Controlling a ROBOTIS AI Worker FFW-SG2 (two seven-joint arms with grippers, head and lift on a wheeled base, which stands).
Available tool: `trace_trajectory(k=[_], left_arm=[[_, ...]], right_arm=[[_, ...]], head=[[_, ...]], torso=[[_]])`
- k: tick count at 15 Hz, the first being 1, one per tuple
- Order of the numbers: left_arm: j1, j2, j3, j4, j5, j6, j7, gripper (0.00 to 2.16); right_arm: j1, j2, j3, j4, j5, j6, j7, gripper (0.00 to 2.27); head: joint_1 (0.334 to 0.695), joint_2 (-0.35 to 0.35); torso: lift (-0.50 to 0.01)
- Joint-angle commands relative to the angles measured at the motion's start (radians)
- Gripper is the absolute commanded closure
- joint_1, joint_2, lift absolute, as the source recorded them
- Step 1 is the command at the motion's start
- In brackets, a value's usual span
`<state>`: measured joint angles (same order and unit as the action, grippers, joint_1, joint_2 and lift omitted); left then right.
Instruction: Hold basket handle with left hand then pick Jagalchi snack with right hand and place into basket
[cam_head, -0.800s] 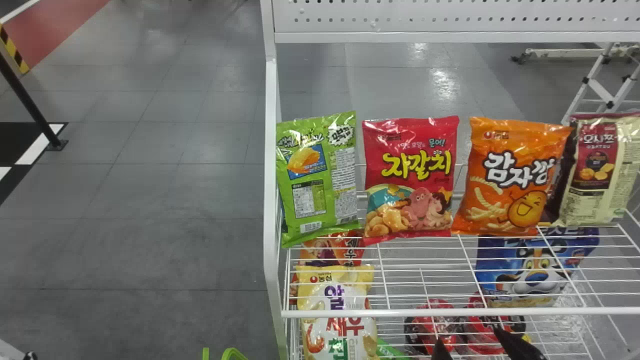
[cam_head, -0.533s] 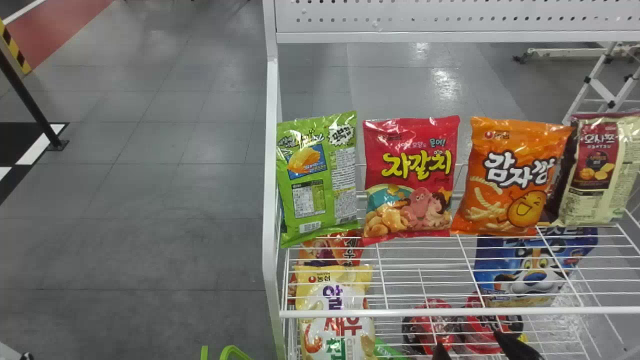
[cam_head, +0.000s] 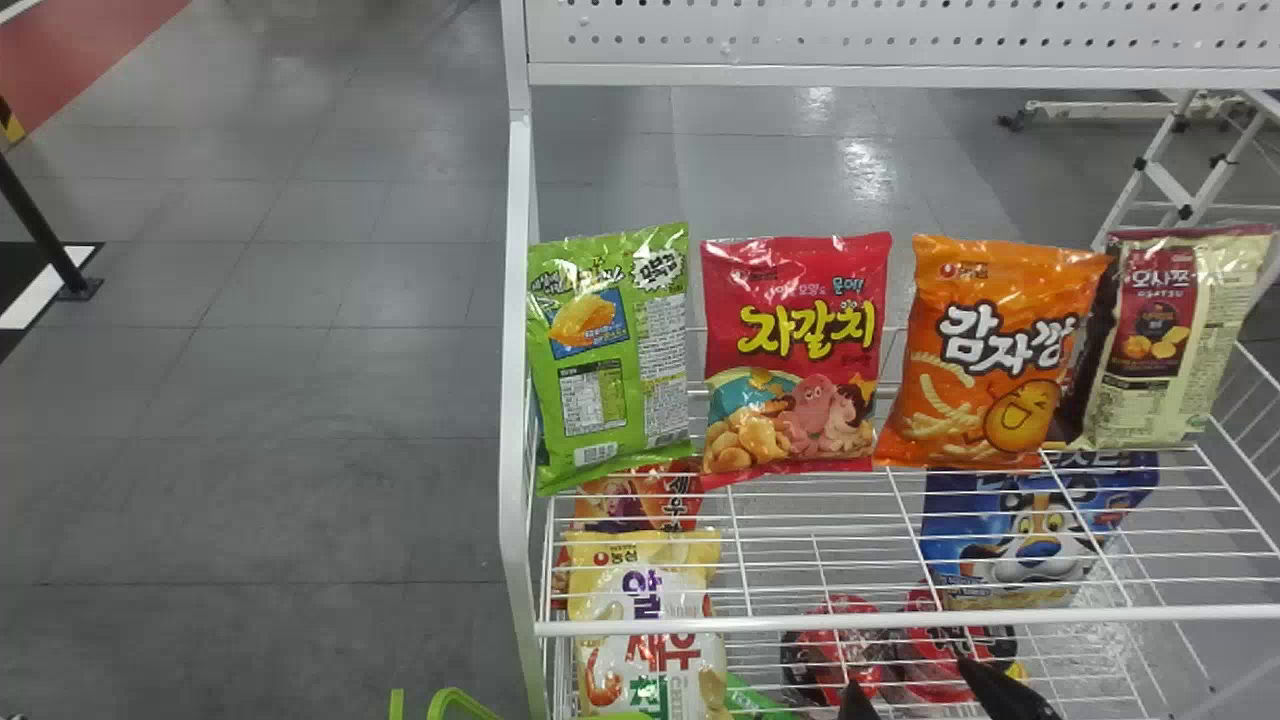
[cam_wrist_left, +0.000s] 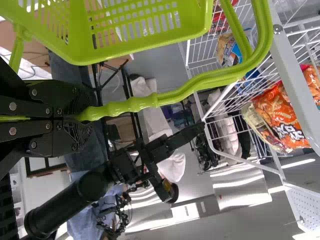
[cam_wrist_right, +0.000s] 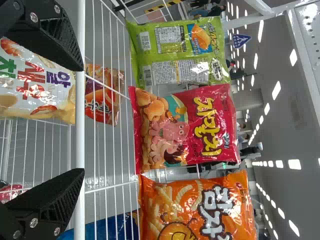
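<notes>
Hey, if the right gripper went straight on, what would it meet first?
Probably the shelf's front rail, which crosses the wrist view at the tips of the right gripper; the Jagalchi snack lies beyond. Depth is unclear, so it might clear the rail.

Jagalchi name on red bag; other lettering on orange bag, green bag.

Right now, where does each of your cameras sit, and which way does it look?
Head view: on my head, looking forward and down at the wire rack; my right tool shows at the bottom edge.
Left wrist view: on that wrist, looking along my left tool, clamped on the basket handle, toward my right arm.
Right wrist view: on that wrist, looking between my right tool's fingers at the Jagalchi snack.
All three share the wire rack.
</notes>
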<state>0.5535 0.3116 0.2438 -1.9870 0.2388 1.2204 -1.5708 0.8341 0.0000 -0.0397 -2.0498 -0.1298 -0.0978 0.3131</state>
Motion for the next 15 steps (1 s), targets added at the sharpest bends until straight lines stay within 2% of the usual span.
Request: trace_trajectory(k=[1, 4, 10, 15], left_arm=[[0.000, 0.000, -0.003, -0.003, -0.007, 0.000, -0.010, 2.14], [-0.001, 0.004, -0.004, -0.001, -0.012, 0.000, -0.010, 2.15], [-0.003, 0.018, -0.001, 0.004, -0.012, 0.000, -0.010, 2.14], [-0.001, 0.024, 0.005, 0.004, -0.010, 0.000, -0.010, 2.14]], right_arm=[[-0.036, 0.001, 0.006, -0.021, -0.001, 0.042, -0.005, 0.08], [-0.118, 0.001, 0.027, -0.047, 0.012, 0.140, -0.029, 0.08], [-0.325, 0.001, 0.084, -0.043, 0.038, 0.349, -0.144, 0.08], [-0.510, 0.001, 0.100, 0.026, 0.038, 0.484, -0.180, 0.08]], head=[[0.695, -0.045], [0.695, -0.034], [0.695, 0.009], [0.695, 0.041]], torso=[[-0.009], [-0.009], [-0.009], [-0.009]])
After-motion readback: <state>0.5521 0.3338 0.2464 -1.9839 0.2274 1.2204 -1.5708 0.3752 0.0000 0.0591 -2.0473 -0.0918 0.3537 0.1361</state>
